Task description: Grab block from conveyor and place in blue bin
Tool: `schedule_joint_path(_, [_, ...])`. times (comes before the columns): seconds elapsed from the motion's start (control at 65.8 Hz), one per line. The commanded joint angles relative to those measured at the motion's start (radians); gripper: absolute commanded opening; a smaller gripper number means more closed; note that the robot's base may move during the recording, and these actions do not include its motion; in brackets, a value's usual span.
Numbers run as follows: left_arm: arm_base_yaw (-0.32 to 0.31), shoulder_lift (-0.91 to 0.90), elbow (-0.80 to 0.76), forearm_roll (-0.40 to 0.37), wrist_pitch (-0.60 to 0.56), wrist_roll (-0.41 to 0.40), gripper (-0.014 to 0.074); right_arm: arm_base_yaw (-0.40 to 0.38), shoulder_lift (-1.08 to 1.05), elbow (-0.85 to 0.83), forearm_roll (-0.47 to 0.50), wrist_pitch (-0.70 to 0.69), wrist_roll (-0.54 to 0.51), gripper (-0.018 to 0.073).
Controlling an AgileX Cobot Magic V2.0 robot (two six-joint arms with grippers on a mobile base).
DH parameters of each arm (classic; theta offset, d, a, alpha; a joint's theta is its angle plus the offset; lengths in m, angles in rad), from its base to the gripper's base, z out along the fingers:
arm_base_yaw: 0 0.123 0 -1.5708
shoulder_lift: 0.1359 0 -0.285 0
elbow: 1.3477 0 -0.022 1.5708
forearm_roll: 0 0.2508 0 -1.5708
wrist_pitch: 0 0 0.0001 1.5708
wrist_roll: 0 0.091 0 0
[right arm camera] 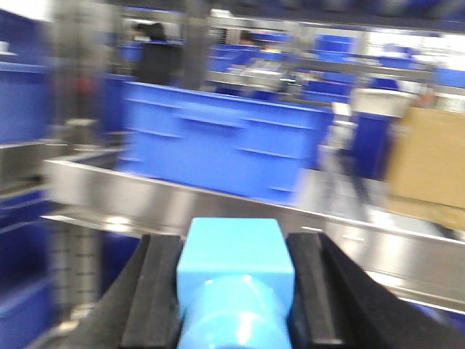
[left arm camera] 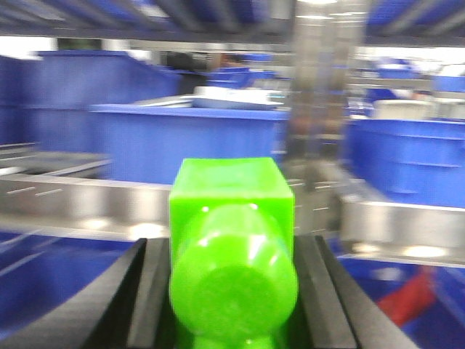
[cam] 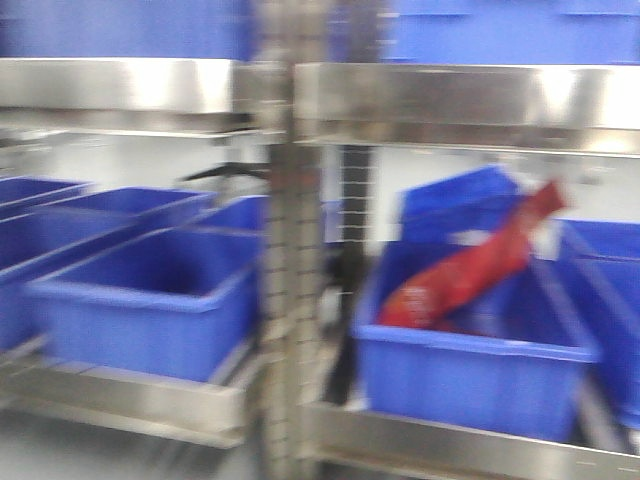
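Though every view is smeared with blur, my left gripper (left arm camera: 232, 247) is plainly closed on a bright green block (left arm camera: 231, 196). Its black fingers (left arm camera: 142, 298) press the block's two sides, and the block's rounded end faces the wrist camera. Beyond it runs a steel shelf rail (left arm camera: 80, 200) with a blue bin (left arm camera: 189, 142) standing behind it.

My right gripper (right arm camera: 232, 243) grips a light-blue block (right arm camera: 236, 269) the same way, squeezed between its two dark fingers (right arm camera: 156, 291). Past that block a steel ledge (right arm camera: 131, 189) carries a large blue crate (right arm camera: 218, 142), and a brown cardboard box (right arm camera: 429, 167) sits off to the side.

From the front camera, a steel rack (cam: 290, 300) holds rows of blue bins. The open bin on one side (cam: 150, 320) shows only its blue inside. The bin across the upright (cam: 470, 375) holds a long red packet (cam: 470, 265), possibly a snack wrapper, leaning with its upper end above the rim.
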Motion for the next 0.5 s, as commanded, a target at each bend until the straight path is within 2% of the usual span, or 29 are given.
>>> schedule_joint_path(0.0, [-0.004, -0.007, 0.001, 0.002, -0.021, -0.002, -0.0111, 0.001, -0.003, -0.002, -0.01, -0.023, -0.004, -0.0162])
schedule_joint_path(0.486, [-0.004, -0.007, 0.001, 0.002, -0.021, -0.002, -0.0111, 0.001, -0.003, -0.002, -0.01, -0.023, -0.004, -0.0162])
